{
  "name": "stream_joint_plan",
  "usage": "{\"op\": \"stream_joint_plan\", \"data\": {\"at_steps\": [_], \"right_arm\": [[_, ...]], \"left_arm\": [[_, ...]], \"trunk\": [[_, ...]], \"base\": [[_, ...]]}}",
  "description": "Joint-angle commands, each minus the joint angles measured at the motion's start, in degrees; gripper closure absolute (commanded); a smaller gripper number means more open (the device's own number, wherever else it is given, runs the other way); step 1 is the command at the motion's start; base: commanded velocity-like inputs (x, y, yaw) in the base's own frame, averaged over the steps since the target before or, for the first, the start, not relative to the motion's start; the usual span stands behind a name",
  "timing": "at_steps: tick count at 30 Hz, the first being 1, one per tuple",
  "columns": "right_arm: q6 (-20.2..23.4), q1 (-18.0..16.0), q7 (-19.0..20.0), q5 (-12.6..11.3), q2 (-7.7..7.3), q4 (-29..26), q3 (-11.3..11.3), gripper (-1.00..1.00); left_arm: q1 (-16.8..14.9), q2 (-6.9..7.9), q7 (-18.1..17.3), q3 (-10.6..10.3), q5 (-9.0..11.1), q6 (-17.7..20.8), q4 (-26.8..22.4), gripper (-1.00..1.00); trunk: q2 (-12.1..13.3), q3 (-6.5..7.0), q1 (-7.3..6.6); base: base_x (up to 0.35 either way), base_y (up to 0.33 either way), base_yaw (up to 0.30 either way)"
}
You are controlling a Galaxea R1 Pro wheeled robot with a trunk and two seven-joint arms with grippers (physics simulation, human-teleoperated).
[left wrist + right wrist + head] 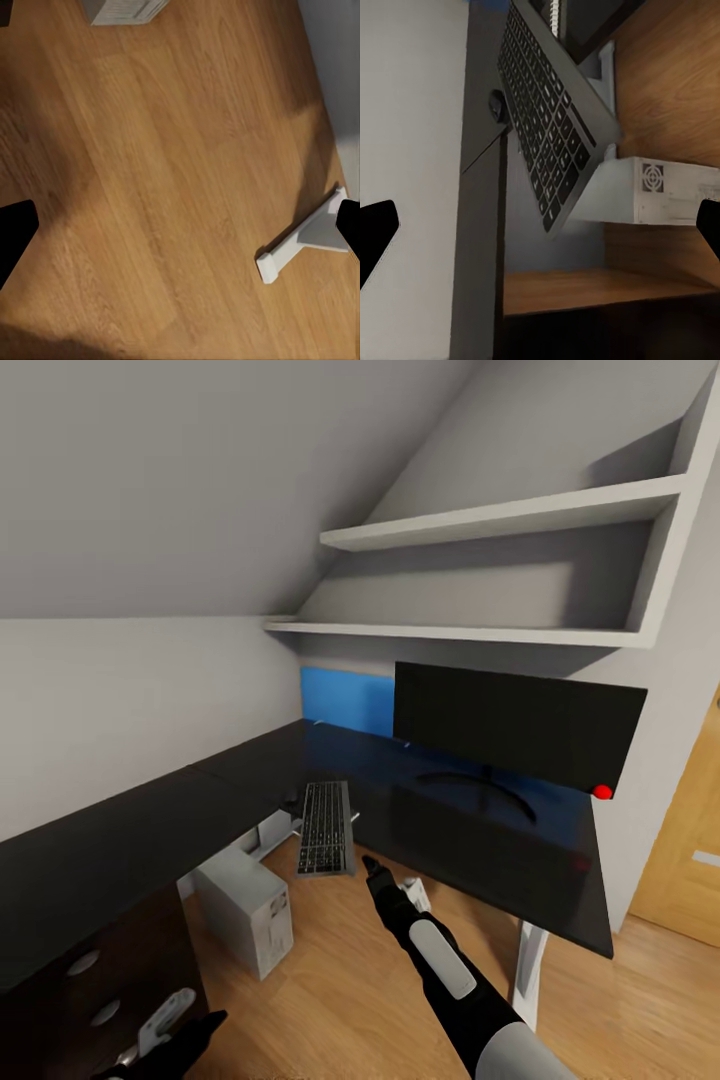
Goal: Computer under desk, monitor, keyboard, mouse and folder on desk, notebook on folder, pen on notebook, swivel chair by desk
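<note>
- The right gripper (372, 865) points at the keyboard (326, 828); in its wrist view the fingers stand wide apart, holding nothing.
- The left gripper (200, 1028) hangs low over bare wood floor (150, 187), fingers wide, empty.
- Done, I judge: the monitor (515, 722) stands on the desk (120, 830); the computer (246, 905) sits beneath.
- Left: the keyboard lies tilted off the desk's inner edge.
- A white desk leg (527, 972) stands near the right arm.

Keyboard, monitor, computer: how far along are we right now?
Done: monitor stands on the desk; computer sits on the floor beneath it. In hand: right gripper reaches toward the keyboard, which is tilted off the desk's edge. Left: seating it flat beside the monitor.
</note>
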Motion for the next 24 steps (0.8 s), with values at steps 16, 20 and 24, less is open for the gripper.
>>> {"op": "stream_joint_plan", "data": {"at_steps": [16, 20, 24], "right_arm": [[-0.58, -1.82, -0.29, -2.74, 0.0, -0.11, 0.04, -1.0], [-0.67, -1.89, -0.22, -2.78, 0.0, -0.73, 0.0, -1.0], [-0.79, -1.88, -0.25, -2.82, 0.0, -2.24, -0.06, -1.0]], "left_arm": [[-0.08, -0.26, 0.08, 1.56, 1.17, 0.28, -0.26, -1.0], [-0.05, -0.26, 0.06, 1.62, 1.19, 0.29, -1.4, -1.0], [0.03, -0.25, 0.33, 1.55, 1.19, 0.41, -4.36, -1.0]], "trunk": [[-0.04, -1.55, 0.0], [-0.04, -1.76, 0.0], [-0.04, -1.76, 0.0]], "base": [[0.0, 0.0, 0.0], [0.0, 0.0, 0.0], [0.0, 0.0, 0.001]]}}
